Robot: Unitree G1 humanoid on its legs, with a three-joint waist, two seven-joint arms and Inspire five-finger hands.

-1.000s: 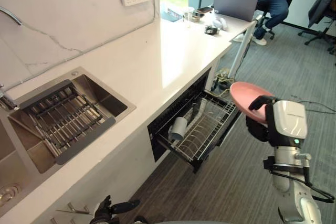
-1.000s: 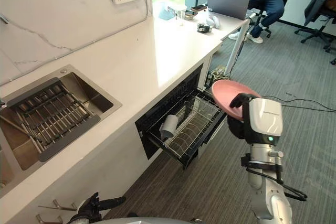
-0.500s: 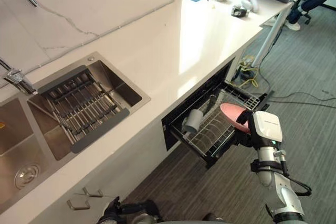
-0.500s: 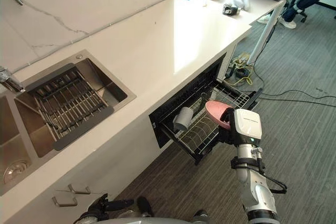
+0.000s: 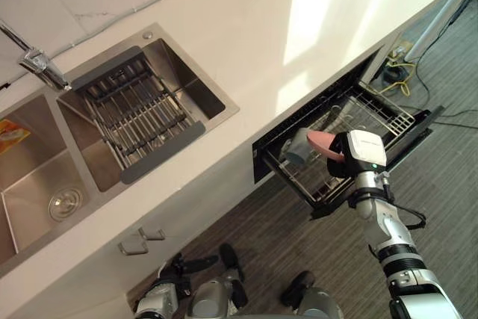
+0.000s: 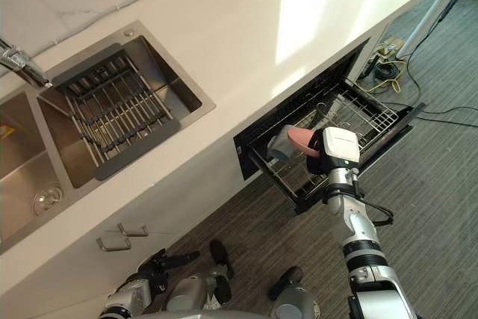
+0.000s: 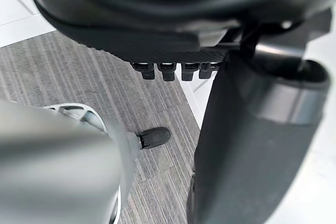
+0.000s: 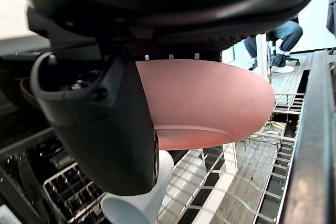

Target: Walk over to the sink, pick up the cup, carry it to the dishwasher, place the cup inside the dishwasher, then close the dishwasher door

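My right arm [image 5: 388, 238] is silver-grey with dark bands at its joints. It ends in a boxy white wrist housing [image 5: 367, 147] bearing a small green light. Just past that housing, my right hand [image 8: 105, 129] is matt black, with a broad, smooth thumb. My left hand [image 5: 181, 266] is black too.

pink bowl [image 8: 210, 98] is gripped by the right hand [image 8: 105, 129] above the rack [image 8: 220, 182]; a cup [image 8: 139, 203] is seen lying underneath.

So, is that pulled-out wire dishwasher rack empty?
No, a pale grey cup lies in the black wire rack, beside the shallow pink bowl.
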